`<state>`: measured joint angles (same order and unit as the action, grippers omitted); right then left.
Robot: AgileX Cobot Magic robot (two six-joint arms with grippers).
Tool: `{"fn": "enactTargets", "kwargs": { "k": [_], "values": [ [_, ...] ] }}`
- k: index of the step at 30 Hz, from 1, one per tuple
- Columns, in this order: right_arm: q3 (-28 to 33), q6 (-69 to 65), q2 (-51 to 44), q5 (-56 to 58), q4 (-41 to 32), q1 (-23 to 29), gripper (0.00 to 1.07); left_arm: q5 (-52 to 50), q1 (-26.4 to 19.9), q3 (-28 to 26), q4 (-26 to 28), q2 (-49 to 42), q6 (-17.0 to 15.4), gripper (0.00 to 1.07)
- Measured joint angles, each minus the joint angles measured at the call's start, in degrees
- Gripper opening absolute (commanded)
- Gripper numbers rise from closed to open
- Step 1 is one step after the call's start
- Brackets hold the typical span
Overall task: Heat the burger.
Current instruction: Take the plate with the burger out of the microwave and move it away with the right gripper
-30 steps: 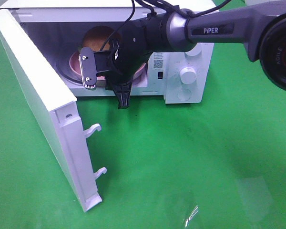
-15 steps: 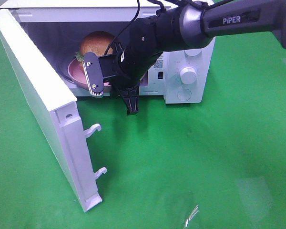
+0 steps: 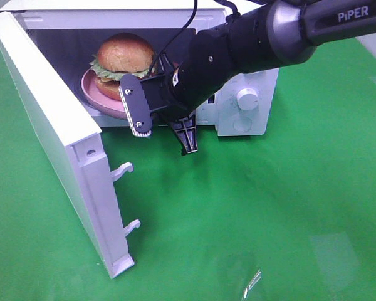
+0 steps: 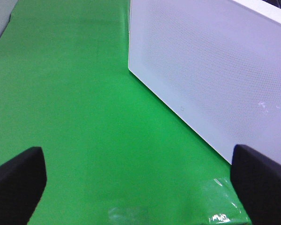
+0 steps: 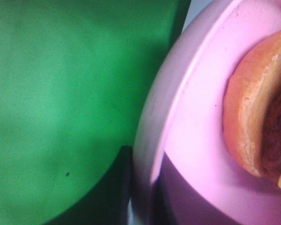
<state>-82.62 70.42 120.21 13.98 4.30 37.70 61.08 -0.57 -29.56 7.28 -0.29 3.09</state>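
The burger [image 3: 121,56], golden bun over green lettuce, sits on a pink plate [image 3: 95,95] inside the open white microwave [image 3: 245,76]. My right gripper [image 3: 164,127] is nearly closed just outside the microwave's mouth, in front of the plate's right part. One silver-padded finger [image 3: 136,110] points down near the plate's edge, and the black finger [image 3: 188,139] hangs lower. The right wrist view shows the plate [image 5: 201,140] and the burger's side [image 5: 250,122] very close, with my dark fingertips at the bottom. My left gripper [image 4: 140,187] is open and empty over the green cloth, and is out of the exterior view.
The microwave door [image 3: 56,138] stands wide open at the left, with two latch hooks [image 3: 122,170] on its edge. Its outer face [image 4: 210,79] fills the right part of the left wrist view. Control knobs [image 3: 246,97] are on the right panel. Green cloth [image 3: 269,207] covers the table.
My right gripper has drawn back out of the microwave, moving right and slightly up. The burger and plate, partly hidden behind it before, now show more clearly inside.
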Motion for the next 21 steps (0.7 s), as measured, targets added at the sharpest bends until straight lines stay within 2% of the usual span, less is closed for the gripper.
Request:
{"fn": "enactTargets", "kwargs": {
  "k": [7,11,14,18,21],
  "values": [
    [5.8,0.7,-3.6,-3.6,1.9,0.0,0.0,0.0,0.0,0.0,0.0,0.0,0.0,1.0],
    [11.9,1.1,-7.3,-7.0,3.6,0.0,0.0,0.0,0.0,0.0,0.0,0.0,0.0,1.0],
    [12.9,1.1,-7.8,-7.4,4.0,0.1,0.0,0.0,0.0,0.0,0.0,0.0,0.0,1.0],
    [18.2,1.2,-11.2,-8.3,6.4,0.2,0.0,0.0,0.0,0.0,0.0,0.0,0.0,1.0],
    [19.8,1.2,-12.3,-8.6,7.2,0.2,0.0,0.0,0.0,0.0,0.0,0.0,0.0,1.0]
  ]
}}
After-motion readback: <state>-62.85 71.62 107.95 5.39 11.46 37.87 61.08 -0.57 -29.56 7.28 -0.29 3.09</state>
